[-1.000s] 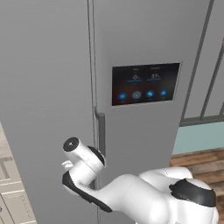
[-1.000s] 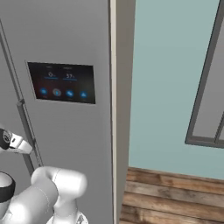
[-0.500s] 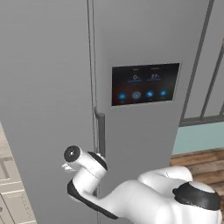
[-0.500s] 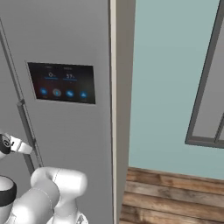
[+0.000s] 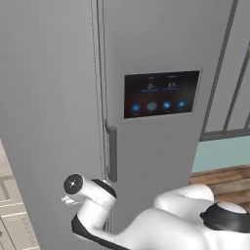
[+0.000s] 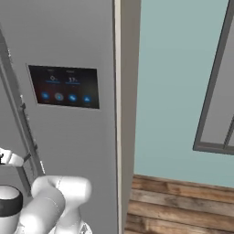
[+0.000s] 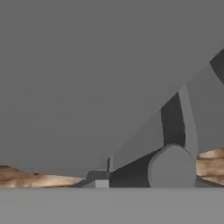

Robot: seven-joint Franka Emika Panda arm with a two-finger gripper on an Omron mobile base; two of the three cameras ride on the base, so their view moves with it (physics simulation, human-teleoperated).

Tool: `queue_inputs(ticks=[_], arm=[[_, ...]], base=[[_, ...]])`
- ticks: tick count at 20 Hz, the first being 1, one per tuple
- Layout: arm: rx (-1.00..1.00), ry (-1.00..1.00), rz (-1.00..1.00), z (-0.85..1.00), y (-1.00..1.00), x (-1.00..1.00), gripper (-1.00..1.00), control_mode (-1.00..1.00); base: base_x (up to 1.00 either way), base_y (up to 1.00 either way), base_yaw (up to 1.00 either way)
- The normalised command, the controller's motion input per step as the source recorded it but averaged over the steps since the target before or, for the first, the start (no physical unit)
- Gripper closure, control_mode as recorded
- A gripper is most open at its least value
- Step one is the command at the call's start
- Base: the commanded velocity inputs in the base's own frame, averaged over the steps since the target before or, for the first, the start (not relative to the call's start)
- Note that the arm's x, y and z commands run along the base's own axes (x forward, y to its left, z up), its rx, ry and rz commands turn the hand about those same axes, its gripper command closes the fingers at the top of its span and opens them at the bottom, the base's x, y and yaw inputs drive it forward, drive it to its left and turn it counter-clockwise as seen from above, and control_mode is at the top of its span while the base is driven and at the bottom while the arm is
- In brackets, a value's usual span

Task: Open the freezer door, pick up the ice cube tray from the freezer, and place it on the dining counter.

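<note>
The freezer door [image 5: 49,97] is a plain gray panel and stands open only a crack, so the ice cube tray and the inside of the freezer are hidden. A gray bar handle [image 5: 112,154] runs down by the seam between the two doors; its long bar [image 6: 20,114] slants across the right base view. My gripper [image 5: 70,197] is low in front of the freezer door, just below and left of the bar's lower end. In the hand view the bar's round end [image 7: 173,166] is very close, against the gray door [image 7: 87,78]. How the jaws stand is unclear. The dining counter is out of view.
The other fridge door carries a dark touchscreen [image 5: 161,93] [image 6: 64,87]. Right of the fridge are a teal wall [image 6: 173,91], a gray window frame [image 6: 215,91] and a wooden floor [image 6: 183,205]. A cream cabinet [image 5: 10,215] stands at the far left.
My hand has sunk lower along the freezer door, toward the bottom end of the bar handle. The freezer door has opened a little.
</note>
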Motion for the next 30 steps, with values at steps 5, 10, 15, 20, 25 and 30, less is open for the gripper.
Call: queue_inputs(ticks=[5,10,15,20,25,30], arm=[[0.00,0.00,0.32,-0.04,1.00,-1.00,1.00,-1.00],[0.00,0.02,0.34,-0.12,1.00,-1.00,1.00,-1.00],[0.01,0.08,0.19,-0.08,0.70,-0.76,-1.00,-1.00],[0.21,0.02,0.03,0.61,-0.68,-0.53,-1.00,-1.00],[0.32,0.00,0.06,0.94,-0.98,-0.61,-1.00,-1.00],[0.35,0.00,0.12,0.94,-1.00,-0.85,-1.00,-1.00]], base=[[0.00,0.00,0.00],[0.00,0.00,0.00],[0.00,0.00,0.00],[0.00,0.00,0.00],[0.00,0.00,0.00],[0.00,0.00,0.00]])
